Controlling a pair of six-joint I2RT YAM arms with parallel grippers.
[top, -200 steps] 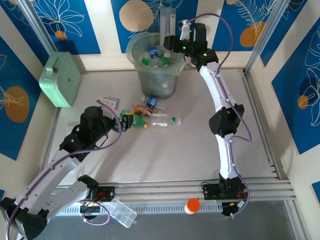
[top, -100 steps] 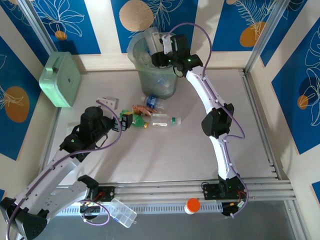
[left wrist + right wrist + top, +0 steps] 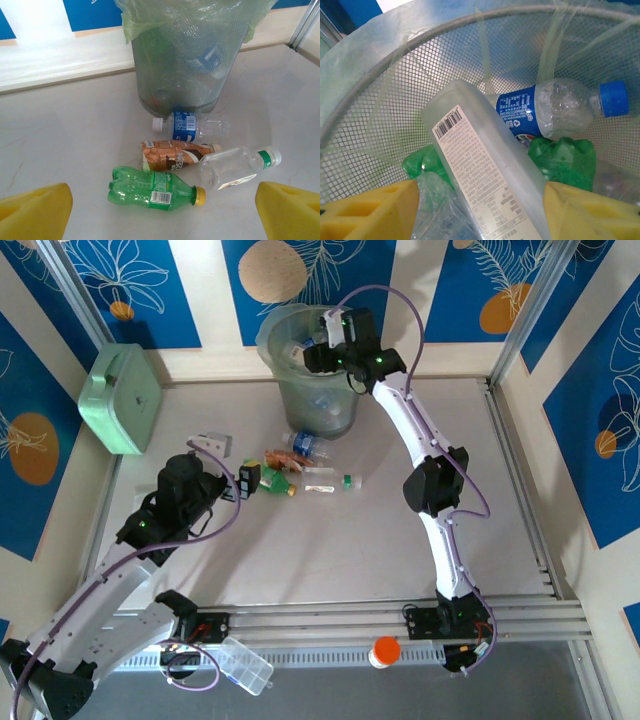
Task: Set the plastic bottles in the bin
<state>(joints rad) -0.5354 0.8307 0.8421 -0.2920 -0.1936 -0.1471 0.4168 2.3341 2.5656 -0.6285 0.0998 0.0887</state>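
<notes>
At the worktop's (image 3: 60,130) 12 o'clock, the bin (image 3: 175,65) is fine mesh lined with crinkly clear film (image 3: 132,25). The plastic bottles (image 3: 150,189) are glossy and transparent. The worktop is smooth, pale, faintly veined. The left hand (image 3: 164,216) has matt yellow pads (image 3: 32,212).

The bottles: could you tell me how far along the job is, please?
Done: several bottles lie in the bin. In hand: nothing; a tall clear bottle lies below the open right gripper, in the bin. Left: four bottles on the table before the open left gripper.

White arms (image 3: 400,415), black joints (image 3: 435,485), purple cables (image 3: 400,298), yellow pincer pads (image 3: 35,210).
</notes>
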